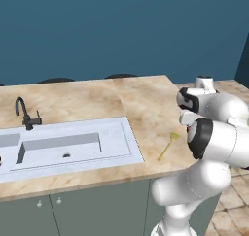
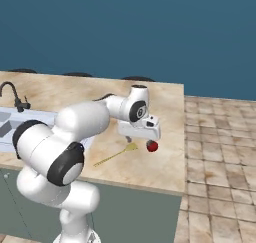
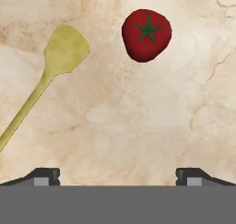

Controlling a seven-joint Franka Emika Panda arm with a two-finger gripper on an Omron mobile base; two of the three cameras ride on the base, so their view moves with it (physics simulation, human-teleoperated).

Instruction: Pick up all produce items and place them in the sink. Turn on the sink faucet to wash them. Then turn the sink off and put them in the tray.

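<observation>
Marbled beige table (image 1: pixel 141 104) stands against a dark blue wall, with grey cabinet fronts below and tan floor tiles past its open end.

Landmark: the pale double-basin sink (image 1: pixel 121 147), set flush into the table top. The right basin holds nothing visible, the far-left one a small dark and red thing; part of the far-left basin is cut off by the picture edge.

Sink faucet (image 1: pixel 25 114): black gooseneck, upright on the table directly behind the sink's rear rim, side lever visible.

Tomato (image 3: pixel 146 34): glossy red, green star calyx facing up. It rests on the bare table well apart from the sink, toward the table's open end, near the front edge. In the right base view the tomato (image 2: pixel 152 146) sits just under the arm's white hand.

Yellow wooden spatula (image 3: pixel 48 73): lying flat on the table between the sink and the tomato, blade end toward the tomato, not touching it. It also shows in the left base view (image 1: pixel 168 145).

Tool (image 3: pixel 118 176): suspended above the table beyond the sink's end, pointing down, jaws spread wide with nothing between them. Fingertips (image 3: pixel 44 174) are clear of the tomato, which lies ahead of them, untouched.
</observation>
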